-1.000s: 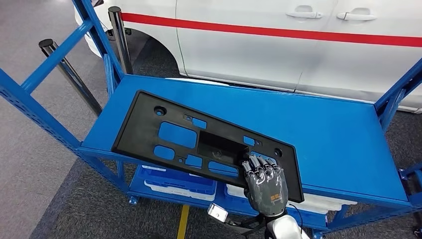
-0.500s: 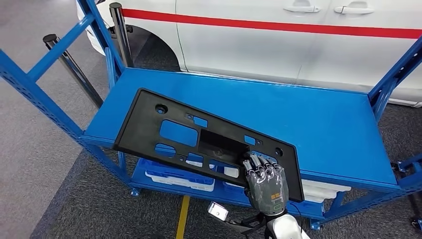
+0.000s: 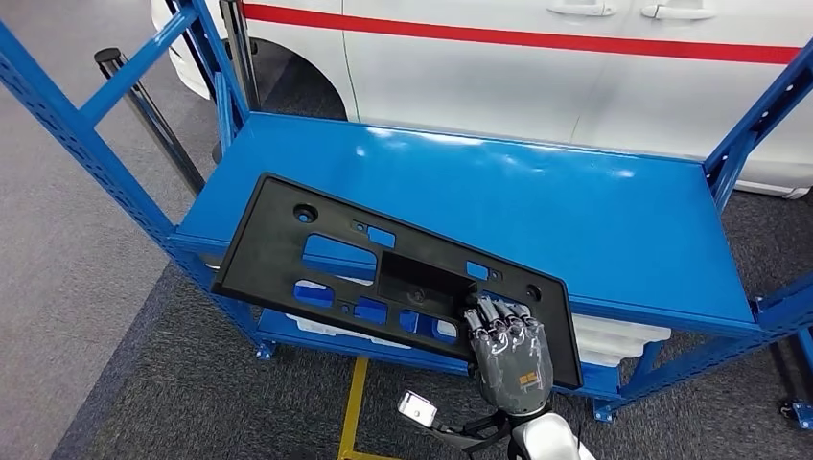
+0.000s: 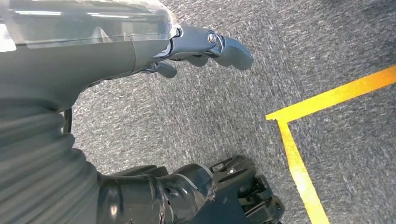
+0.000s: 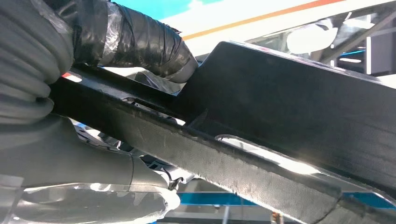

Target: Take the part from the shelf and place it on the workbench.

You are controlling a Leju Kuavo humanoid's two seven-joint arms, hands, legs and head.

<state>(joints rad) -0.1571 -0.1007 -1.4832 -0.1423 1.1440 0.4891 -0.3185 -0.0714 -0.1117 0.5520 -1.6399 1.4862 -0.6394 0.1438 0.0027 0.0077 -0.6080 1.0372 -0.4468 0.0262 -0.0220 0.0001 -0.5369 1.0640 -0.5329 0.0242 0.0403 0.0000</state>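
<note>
At the far left of the head view, grey carpet floor point(image 3: 67, 316) runs beside the blue shelf point(image 3: 614, 220), whose slanted blue posts rise at both ends. A dark pole point(image 3: 153, 120) stands just outside the left post. Behind the shelf is a white car point(image 3: 537, 86) with a red stripe along its side.

The black plastic part point(image 3: 278, 254), a long flat panel with several cut-out windows and a boxed recess near its middle, is held in the air above the near edge of the shelf's top board. Its left end juts out past the front edge over the lower level, and its right end is over the board's front edge. Through the openings, white trays point(image 3: 623, 340) on the lower level of the shelf can be seen.

The right robot hand point(image 3: 510, 350) comes up from below and grips the panel at its near right corner, fingers curled over the top face. In the right wrist view the right robot hand point(image 5: 88, 116) clamps the black plastic part point(image 5: 289, 116), with a dark wrapped thumb on one face and the fingers on the other.

A yellow floor line point(image 3: 353, 407) runs on the carpet in front of the shelf.

In the left wrist view the left robot hand point(image 4: 201, 49) hangs over the grey carpet floor point(image 4: 299, 51), holding nothing, its fingers loosely extended and slightly apart, near a yellow floor line point(image 4: 299, 163) that bends at a corner.
</note>
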